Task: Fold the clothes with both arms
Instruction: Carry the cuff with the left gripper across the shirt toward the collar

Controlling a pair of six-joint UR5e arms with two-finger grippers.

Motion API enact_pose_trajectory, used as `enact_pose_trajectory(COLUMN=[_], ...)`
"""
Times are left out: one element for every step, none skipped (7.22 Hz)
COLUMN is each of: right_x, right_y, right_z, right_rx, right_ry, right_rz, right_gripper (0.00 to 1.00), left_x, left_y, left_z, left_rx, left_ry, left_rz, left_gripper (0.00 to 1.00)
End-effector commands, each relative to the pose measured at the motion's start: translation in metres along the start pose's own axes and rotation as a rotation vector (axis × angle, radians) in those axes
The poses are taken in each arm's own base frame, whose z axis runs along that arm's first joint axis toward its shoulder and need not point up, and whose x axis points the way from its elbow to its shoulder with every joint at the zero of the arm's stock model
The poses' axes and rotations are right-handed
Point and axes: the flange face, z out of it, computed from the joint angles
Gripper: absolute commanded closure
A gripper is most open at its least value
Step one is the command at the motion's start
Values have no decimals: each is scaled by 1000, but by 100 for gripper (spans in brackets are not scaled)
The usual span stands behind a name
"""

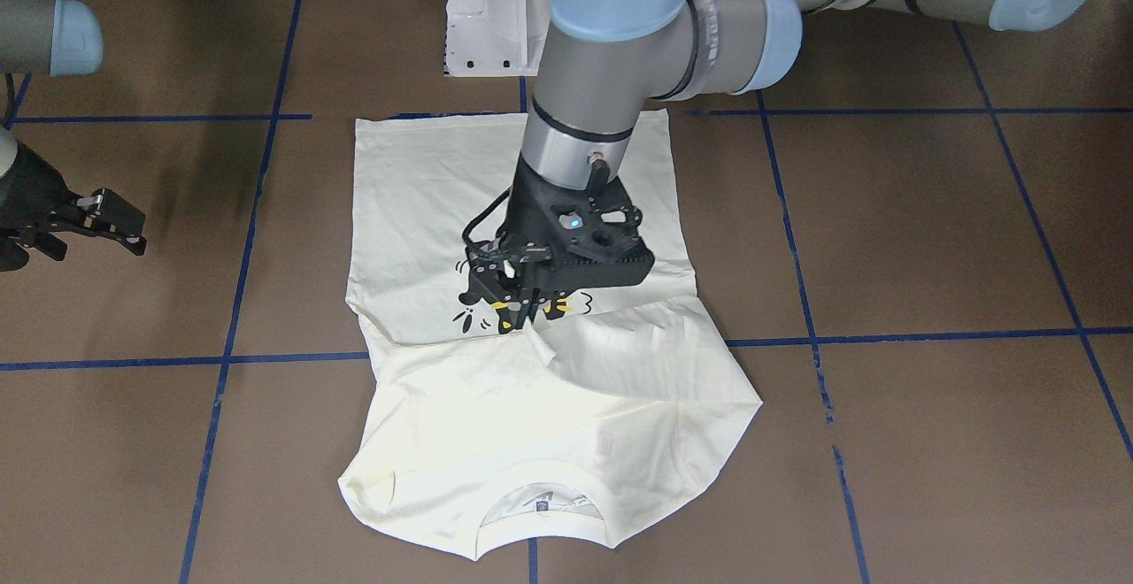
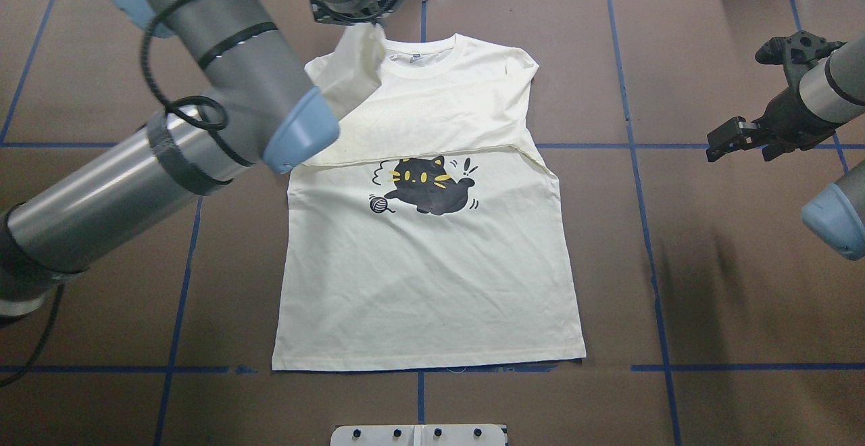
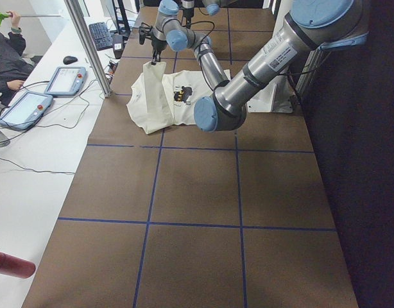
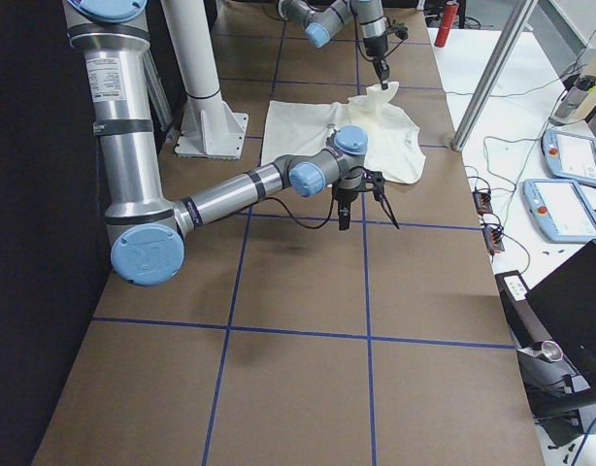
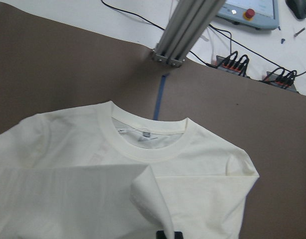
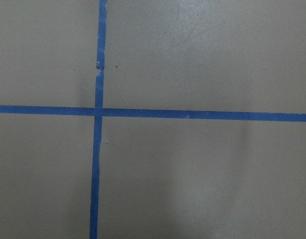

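The cream-white shirt [image 2: 432,277] lies front up on the brown table, its black cat print [image 2: 426,186] showing and its collar [image 5: 148,142] at the far side. One sleeve is folded across the chest. My left gripper [image 1: 522,305] hovers above the chest, shut on a lifted fold of the other sleeve [image 2: 355,67], which hangs from it in a peak [image 5: 150,199]. My right gripper [image 2: 726,140] is open and holds nothing; it hangs over bare table off to the shirt's side [image 1: 140,230]. The right wrist view holds only table and blue tape [image 6: 98,110].
The white pedestal base [image 1: 496,18] stands at the robot's edge, just behind the shirt's hem. Blue tape lines grid the table. An aluminium post [image 5: 185,30] rises past the collar side. A white side bench carries control tablets [image 3: 30,106], beside a seated person [image 3: 8,58].
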Motion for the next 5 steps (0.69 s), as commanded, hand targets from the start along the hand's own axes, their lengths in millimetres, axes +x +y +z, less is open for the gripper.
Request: enact_pose_trajectory(right_x=[-1,0,-1,-1,-3], right_y=[-1,-1,-1,-1,-2], right_z=[0,0,0,0,0], right_rx=[0,-1,-1,-1,-1], right_ry=[-1,0,0,0,-3], right_rz=[1,2,2,2,-1], right_gripper=[0,0,0,0,0], left_x=[41,76,86,83,75], left_y=[46,59,62,60,64], left_z=[73,111,122,123,128], left_rx=[18,18,82,89,88], left_ry=[-12,22,56,70,91], left_rz=[-41,-86,-96,-96,-88], left_gripper=[100,100,79,1,0])
